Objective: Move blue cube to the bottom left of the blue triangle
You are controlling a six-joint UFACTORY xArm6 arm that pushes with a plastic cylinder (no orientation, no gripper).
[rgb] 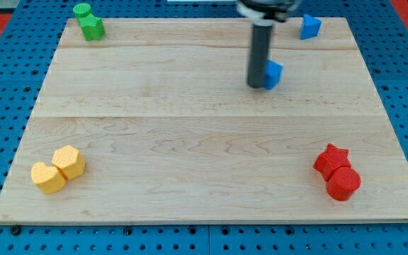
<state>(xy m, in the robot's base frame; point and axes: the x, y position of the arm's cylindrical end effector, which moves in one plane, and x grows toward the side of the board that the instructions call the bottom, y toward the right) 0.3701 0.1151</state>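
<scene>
The blue cube (274,73) lies on the wooden board in the upper right part of the view. My tip (256,86) is at the lower end of the dark rod, touching the cube's left side. The blue triangle (310,27) lies near the board's top right corner, up and to the right of the cube, a short gap apart.
Two green blocks (88,21) sit together at the top left corner. Two yellow blocks (59,168) sit together at the bottom left. A red star (331,160) and a red cylinder (343,183) touch at the bottom right. The wooden board (190,142) lies on a blue pegboard.
</scene>
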